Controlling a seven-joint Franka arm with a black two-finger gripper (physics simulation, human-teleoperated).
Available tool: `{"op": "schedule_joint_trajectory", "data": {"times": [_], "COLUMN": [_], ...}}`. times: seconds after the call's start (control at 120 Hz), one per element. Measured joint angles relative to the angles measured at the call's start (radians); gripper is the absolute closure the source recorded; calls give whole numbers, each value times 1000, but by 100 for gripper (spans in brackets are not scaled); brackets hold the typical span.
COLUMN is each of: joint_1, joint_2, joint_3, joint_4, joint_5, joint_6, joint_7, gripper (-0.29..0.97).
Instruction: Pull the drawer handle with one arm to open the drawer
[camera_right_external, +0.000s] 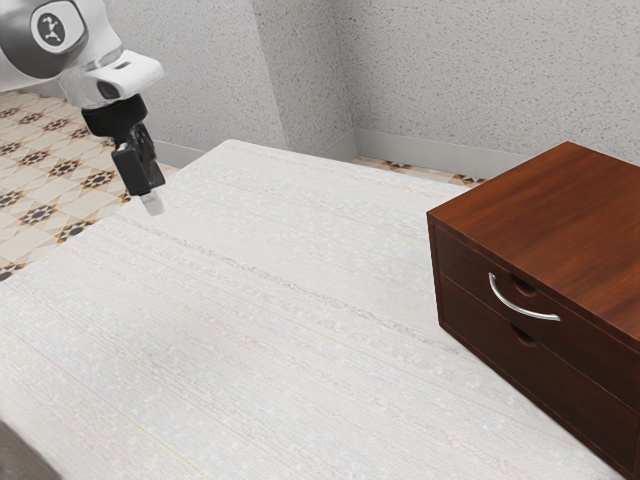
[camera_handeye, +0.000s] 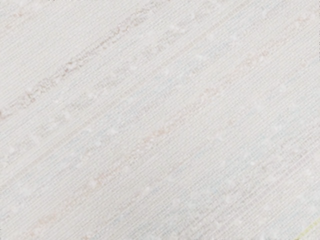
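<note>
Dark reddish-brown wood is making up the small cabinet (camera_right_external: 560, 210) that is sitting at the exterior view's right, on the pale grained surface (camera_right_external: 300, 330). Its upper drawer (camera_right_external: 462, 262) is lying flush with the cabinet front, so it is looking fully closed, and the curved silver drawer handle (camera_right_external: 512, 307) is standing untouched on that front. The end effector (camera_right_external: 152, 207) is hanging at the exterior view's far left, pointing down above the far left part of the surface, well apart from the cabinet. Whether it is apart or together I cannot tell from this angle, though it is carrying nothing. The wrist view is looking down on the grained surface (camera_handeye: 160, 120) under the hand. Judging from this, nothing of the task is done: the arm is needing to cross nearly the whole surface toward the right, line up with the drawer handle, close around it, and then draw it away from the cabinet front, so reaching, gripping and pulling are all remaining
</note>
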Motion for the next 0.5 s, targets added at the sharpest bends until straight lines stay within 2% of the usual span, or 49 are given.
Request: {"op": "schedule_joint_trajectory", "data": {"times": [0.242, 0.5], "joint_1": [2, -9], "joint_2": [-11, -184], "joint_3": [2, 0], "joint_4": [1, 10], "joint_5": [-2, 4], "joint_6": [3, 2], "joint_7": [71, 118], "gripper": [0, 0]}}
